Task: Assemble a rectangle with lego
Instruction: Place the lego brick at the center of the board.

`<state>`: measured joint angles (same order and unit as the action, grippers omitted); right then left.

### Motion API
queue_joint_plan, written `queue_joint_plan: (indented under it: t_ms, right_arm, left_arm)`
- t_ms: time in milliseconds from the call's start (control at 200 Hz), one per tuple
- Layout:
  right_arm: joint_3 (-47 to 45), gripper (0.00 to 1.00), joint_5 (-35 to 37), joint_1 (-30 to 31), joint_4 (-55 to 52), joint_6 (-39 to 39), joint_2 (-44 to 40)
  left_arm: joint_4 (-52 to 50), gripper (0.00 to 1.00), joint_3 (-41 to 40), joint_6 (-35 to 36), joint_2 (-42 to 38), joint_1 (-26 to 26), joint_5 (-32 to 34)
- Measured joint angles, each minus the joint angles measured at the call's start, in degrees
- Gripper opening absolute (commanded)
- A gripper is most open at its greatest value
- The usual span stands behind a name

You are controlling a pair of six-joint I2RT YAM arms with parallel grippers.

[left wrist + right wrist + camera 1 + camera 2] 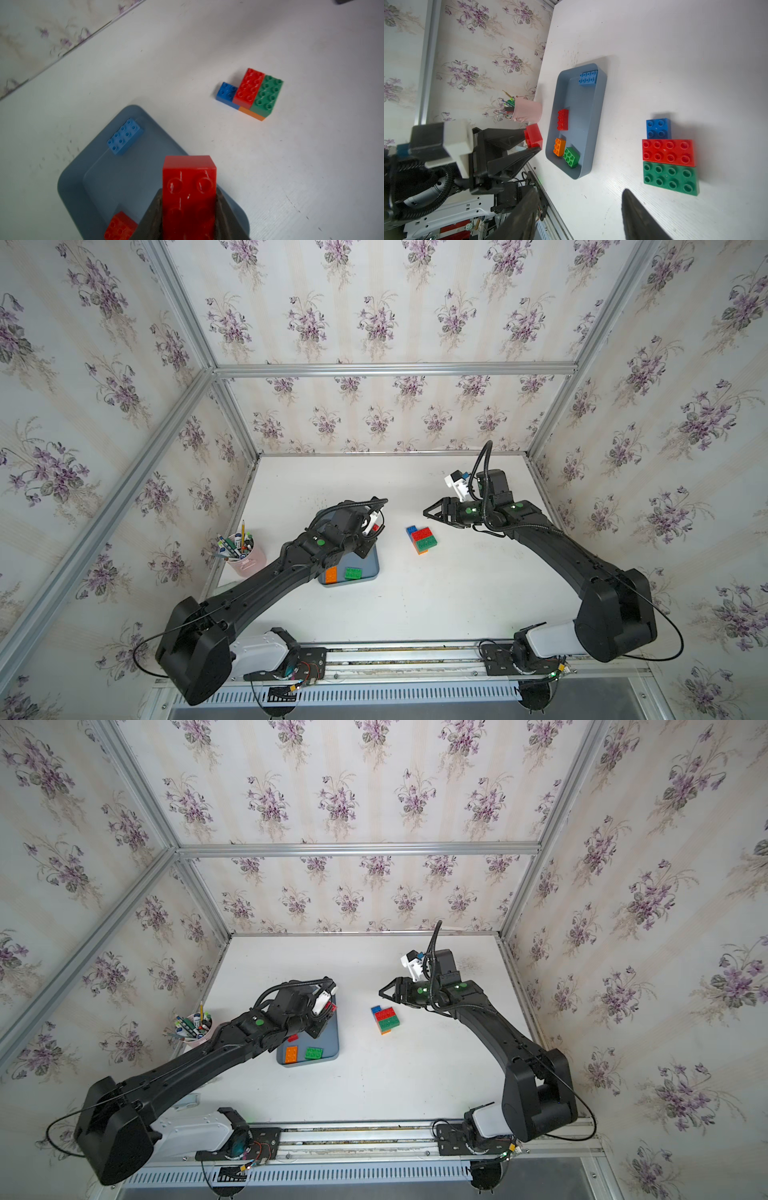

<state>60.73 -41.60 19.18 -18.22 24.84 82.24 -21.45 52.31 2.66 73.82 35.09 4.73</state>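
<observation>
Leftmost, at the edge of the surface (415,605): pink cup (248,562) full of pens. Next, left hand (188,195), pressed onto an oblong red brick (189,172), pinching it in the air over the blue-grey tray (600,108). Inside the tray: light blue brick (588,77) at the far end, second red brick (563,119) midway, orange brick (559,147) and green brick (571,156) side by side at the near end. Further right, on the bare surface: blue square (658,128), red oblong (667,152), green oblong (670,178) touching in a row, orange piece (252,113) underneath. Rightmost, right hand (577,194), fingers spread, empty, hovering near the cluster.
</observation>
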Motion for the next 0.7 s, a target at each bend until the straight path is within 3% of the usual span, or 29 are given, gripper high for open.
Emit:
queue_joint_plan:
  t_ms: [235, 405, 540, 604, 699]
  right_arm:
    - [0.5, 0.64, 3.0, 0.0, 0.1, 0.1, 0.9]
    - [0.2, 0.65, 4.3, 0.0, 0.1, 0.0, -0.7]
    - [0.1, 0.66, 5.1, 0.0, 0.1, -0.3, -2.1]
    - [0.2, 0.67, 5.5, 0.0, 0.0, -0.6, -2.4]
    - [0.5, 0.67, 6.3, -0.1, -0.2, -1.0, -2.6]
  left_arm:
    - [-4.0, 0.22, -0.2, -23.7, 8.6, -2.2, 8.7]
    - [-4.8, 0.22, 6.3, -29.4, 20.9, -3.0, 9.7]
    - [-5.3, 0.24, 8.3, -31.3, 25.4, -3.6, 10.4]
    - [-5.4, 0.29, 8.4, -32.1, 26.5, -4.1, 10.3]
    - [-5.6, 0.52, 8.5, -32.7, 27.7, -4.9, 9.8]
